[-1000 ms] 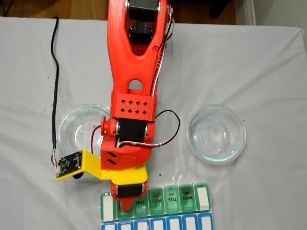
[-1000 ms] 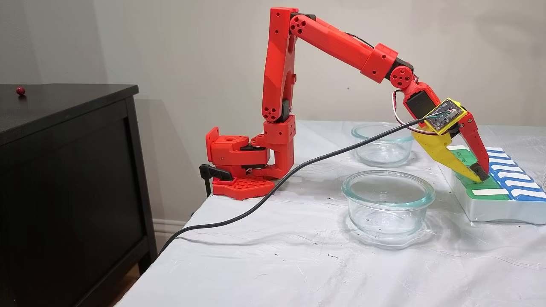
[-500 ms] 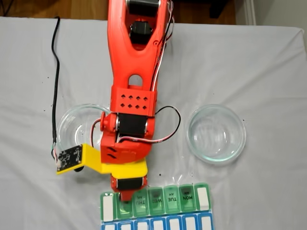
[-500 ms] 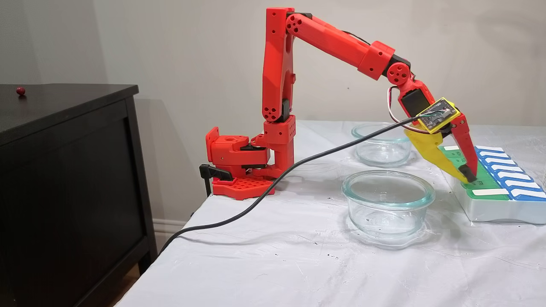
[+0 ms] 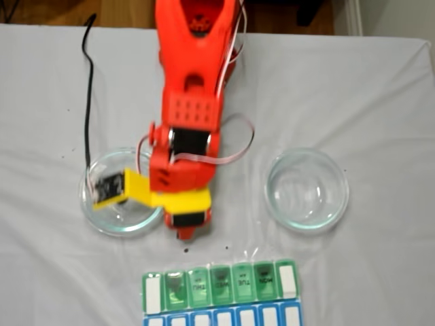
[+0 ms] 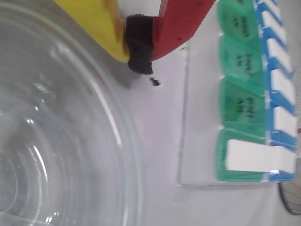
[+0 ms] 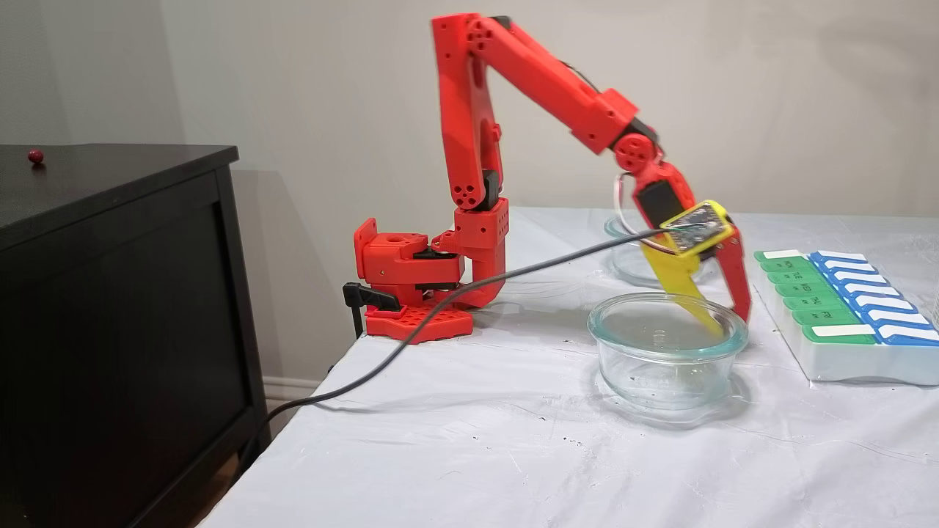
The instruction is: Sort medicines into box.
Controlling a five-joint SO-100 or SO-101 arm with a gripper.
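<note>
A: What's the setting?

B: A table under a wrinkled white cloth (image 7: 513, 440), set against a plain beige wall, with a dark cabinet (image 7: 117, 293) next to it.

A: And the pill box?

B: The box (image 5: 221, 293) lies just ahead of the jaws, apart from them, with bare cloth between. In the wrist view the box (image 6: 244, 99) runs down the right side, its green lids down, a blue row along its outer edge.

A: Any medicines?

B: One dark red ball (image 7: 34, 155) sits on the cabinet top, far behind the arm and well away from the jaws. Inside the box, a curved mark shows under one green lid in a fixed view, too blurred to name.

A: How do the jaws stand?

B: The gripper (image 6: 139, 49) has its yellow and red fingers pressed together on their black foam tip, with nothing held between them.

A: What lies around it?

B: A glass dish (image 5: 102, 221) sits right beside the jaws, its rim close to the fingers; another glass dish (image 5: 306, 189) stands well off to the other side. A black cable (image 7: 455, 308) trails back from the wrist over the table edge.
</note>
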